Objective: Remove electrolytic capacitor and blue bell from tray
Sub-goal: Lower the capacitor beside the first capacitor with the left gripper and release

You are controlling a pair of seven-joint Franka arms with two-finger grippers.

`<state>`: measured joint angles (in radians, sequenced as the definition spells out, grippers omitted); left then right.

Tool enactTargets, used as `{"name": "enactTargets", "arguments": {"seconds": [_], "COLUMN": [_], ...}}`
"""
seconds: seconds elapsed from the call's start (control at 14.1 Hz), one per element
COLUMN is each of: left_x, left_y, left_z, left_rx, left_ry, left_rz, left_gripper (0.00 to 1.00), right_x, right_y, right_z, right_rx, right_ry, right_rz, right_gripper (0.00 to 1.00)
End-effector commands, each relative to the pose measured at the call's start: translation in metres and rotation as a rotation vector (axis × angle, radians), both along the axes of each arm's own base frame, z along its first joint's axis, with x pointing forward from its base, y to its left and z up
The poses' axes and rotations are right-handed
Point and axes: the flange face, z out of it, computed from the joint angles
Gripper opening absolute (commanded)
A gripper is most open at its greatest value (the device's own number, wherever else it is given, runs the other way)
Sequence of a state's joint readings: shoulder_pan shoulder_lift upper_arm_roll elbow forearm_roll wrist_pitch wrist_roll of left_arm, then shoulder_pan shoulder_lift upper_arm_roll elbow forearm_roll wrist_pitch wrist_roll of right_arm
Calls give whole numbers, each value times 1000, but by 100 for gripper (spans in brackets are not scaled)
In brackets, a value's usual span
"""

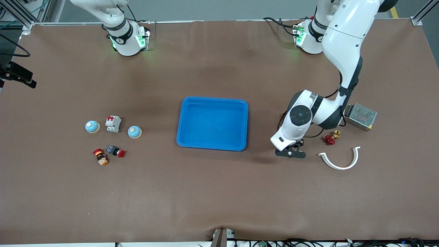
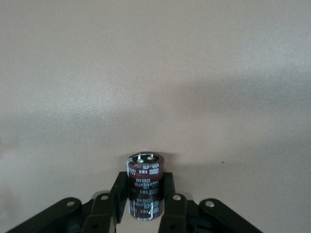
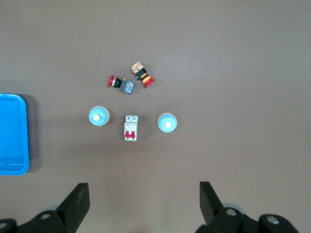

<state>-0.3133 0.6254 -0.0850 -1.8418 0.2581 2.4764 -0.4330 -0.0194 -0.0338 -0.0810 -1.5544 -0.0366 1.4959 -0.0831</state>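
Observation:
My left gripper [image 1: 290, 153] is low over the table between the blue tray [image 1: 214, 100] and a white curved piece. In the left wrist view it [image 2: 144, 188] is shut on a dark brown capacitor [image 2: 144, 180] with white print, held upright between the fingers. The capacitor is hidden in the front view. Two light blue bells [image 1: 92, 126] [image 1: 134, 132] stand toward the right arm's end of the table. They also show in the right wrist view [image 3: 167, 123] [image 3: 98, 116]. My right gripper [image 3: 143, 196] hangs high over them, open and empty, at the left edge of the front view.
A white and red circuit breaker [image 1: 113, 123] stands between the bells. Two red push buttons [image 1: 115, 151] [image 1: 100, 156] lie nearer the front camera. Near the left gripper lie a red valve [image 1: 330, 139], a metal power supply [image 1: 360, 116] and the white curved piece [image 1: 341, 161].

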Motion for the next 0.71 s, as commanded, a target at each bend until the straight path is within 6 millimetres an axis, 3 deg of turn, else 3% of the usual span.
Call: {"name": "enactTargets", "arguments": {"seconds": [0.0,0.07,0.14,0.21,0.64], "left_x": [-2,-1,-2,-2,-1], "left_y": [0,0,-1,-2,-1], "left_z": [-5,-6,-6,-7,-5], "left_rx": [19,20,18,18,18], "left_ry": [-19,-20,-19,-19,-22], "left_rz": [-10,-11,-10,-4,30], "left_gripper": [0,0,35,99,100], "right_x": [-5,-5,-5,-5,-3], "right_y": [3,2,0,-1,1], "right_z": [7,7,7,7,-3], "right_rx": [18,19,19,19,21], "right_ry": [-12,-10,-10,-8,18], "right_rz": [-6,-6,-8,-8,-7], "right_gripper": [100,100,100,100,100]}}
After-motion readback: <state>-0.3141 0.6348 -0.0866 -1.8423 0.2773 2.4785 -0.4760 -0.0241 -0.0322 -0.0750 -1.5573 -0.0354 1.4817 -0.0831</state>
